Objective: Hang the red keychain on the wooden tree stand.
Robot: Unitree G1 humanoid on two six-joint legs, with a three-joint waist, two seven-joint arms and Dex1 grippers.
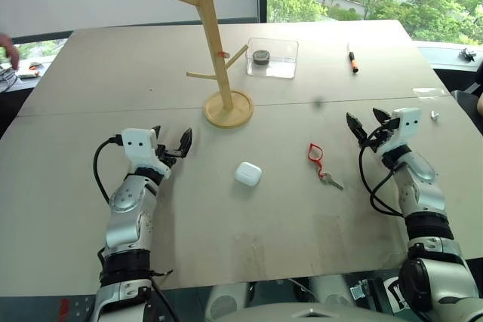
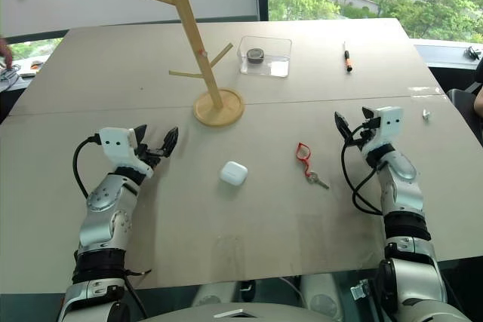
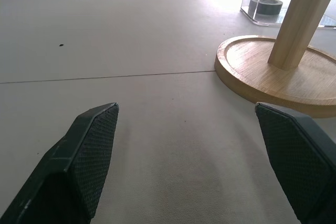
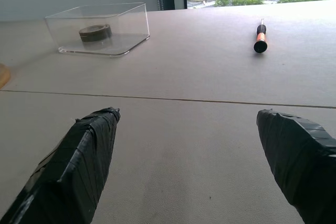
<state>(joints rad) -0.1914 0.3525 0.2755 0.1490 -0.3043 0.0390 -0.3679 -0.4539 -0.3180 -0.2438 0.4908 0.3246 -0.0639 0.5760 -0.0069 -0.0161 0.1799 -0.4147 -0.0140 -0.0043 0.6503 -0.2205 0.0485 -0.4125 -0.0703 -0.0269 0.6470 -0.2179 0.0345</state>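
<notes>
- Beige laminate table (image 1: pixel 90 209) carries everything noted below, with a seam line running across it.
- Left gripper (image 1: pixel 172 143): held low above the table on the robot's left, pointing forward toward the stand's base; fingers (image 3: pixel 92 156) spread wide apart, nothing between them.
- Wooden tree stand (image 1: pixel 213 50): upright on its round base, in the middle of the table beyond the left gripper; pegs bare (one small red mark shows on the pole).
- White earbud case (image 1: pixel 248 173): lying flat on the near half of the table, between the two grippers and just left of the keychain.
- Clear plastic box (image 1: pixel 273 57): right of the stand, on the far half, with a dark round roll inside.
- Red keychain (image 1: pixel 316 154): on the table between the case and the right gripper, red loop toward the far side, silver key toward the near side; apart from both grippers.
- Orange-and-black screwdriver (image 1: pixel 352 59): far side, right of the box.
- Right gripper (image 1: pixel 364 124): low over the table on the right, pointing forward; fingers wide apart and empty.
</notes>
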